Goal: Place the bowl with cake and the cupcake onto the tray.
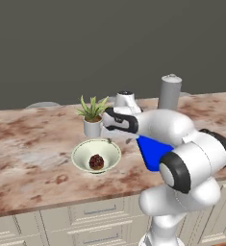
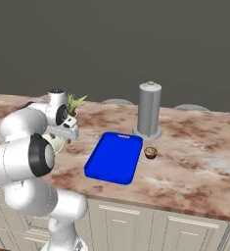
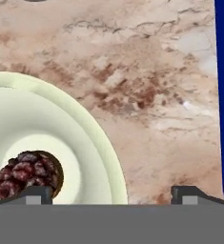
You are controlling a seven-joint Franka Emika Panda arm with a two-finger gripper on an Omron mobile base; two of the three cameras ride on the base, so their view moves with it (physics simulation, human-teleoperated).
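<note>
Risk of tipping: my hand (image 3: 108,195) is fully open, holding nothing, straddling the bowl (image 3: 92,138) rim — closing off-centre (cake (image 3: 27,174) loose inside) could flip it.

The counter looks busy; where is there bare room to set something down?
The blue tray lies bare. Open counter stretches beyond the cupcake, and more lies in front of the bowl. It is crowded where the plant pot and the open gripper stand close by the bowl.

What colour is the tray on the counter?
Bright blue; the tray shows best in the right base view.
</note>
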